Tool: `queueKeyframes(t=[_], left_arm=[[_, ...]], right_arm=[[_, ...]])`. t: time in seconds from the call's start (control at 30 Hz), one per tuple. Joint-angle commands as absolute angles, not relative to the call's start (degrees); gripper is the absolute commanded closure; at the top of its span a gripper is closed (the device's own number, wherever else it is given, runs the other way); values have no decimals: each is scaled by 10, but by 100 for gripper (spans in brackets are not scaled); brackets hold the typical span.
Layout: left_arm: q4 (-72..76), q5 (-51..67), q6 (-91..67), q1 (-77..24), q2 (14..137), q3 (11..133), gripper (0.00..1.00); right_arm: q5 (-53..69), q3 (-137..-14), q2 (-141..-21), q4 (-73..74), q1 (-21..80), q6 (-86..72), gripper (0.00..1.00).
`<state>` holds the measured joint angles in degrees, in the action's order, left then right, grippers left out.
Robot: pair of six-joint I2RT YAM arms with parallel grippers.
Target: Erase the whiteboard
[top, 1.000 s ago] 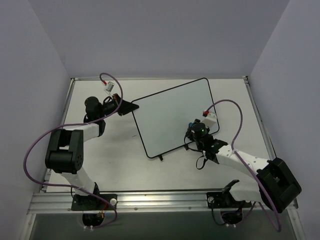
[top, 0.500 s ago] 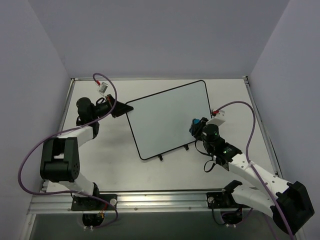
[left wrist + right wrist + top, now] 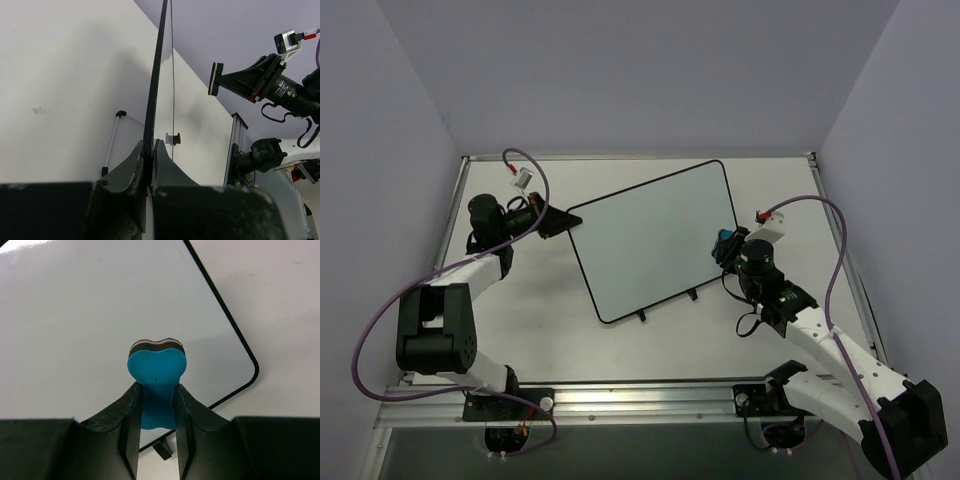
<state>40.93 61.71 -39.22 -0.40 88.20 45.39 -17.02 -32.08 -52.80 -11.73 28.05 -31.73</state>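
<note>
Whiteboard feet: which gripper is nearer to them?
Right. The right gripper, holding the eraser, is at the right edge of the whiteboard near the feet; the left gripper clamps the opposite left corner.

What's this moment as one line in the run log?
left fingers: shut on whiteboard edge | right fingers: shut on blue eraser | eraser: by board's right edge | board surface: no marks visible

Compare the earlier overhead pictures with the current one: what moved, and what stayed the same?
The left arm dragged the whiteboard leftward; the right arm swung right, towards the board's right edge. Unchanged: left fingers clamp the board's edge, right fingers hold the blue eraser.
</note>
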Motion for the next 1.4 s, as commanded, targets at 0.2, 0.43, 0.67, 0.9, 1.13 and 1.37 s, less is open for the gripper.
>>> queueKeyframes(t=[0.2,0.43,0.67,0.9,1.13,1.37], left_arm=[[366,631,-256,-3,863,457,98],[337,628,-232,-3,853,461,98],[274,645,-196,21,840,475,98],[216,660,-173,43,810,480,98],[183,664,-149,49,808,482,98],[175,635,-144,48,802,476,61]], right_arm=[[-124,-315,-521,-133,235,-298,100],[-116,-309,-517,-135,223,-294,100],[-106,-307,-508,-135,214,-290,100],[-100,-304,-503,-136,211,-287,100],[-90,-302,-509,-143,209,-284,100],[-90,-301,-505,-144,208,-282,100]])
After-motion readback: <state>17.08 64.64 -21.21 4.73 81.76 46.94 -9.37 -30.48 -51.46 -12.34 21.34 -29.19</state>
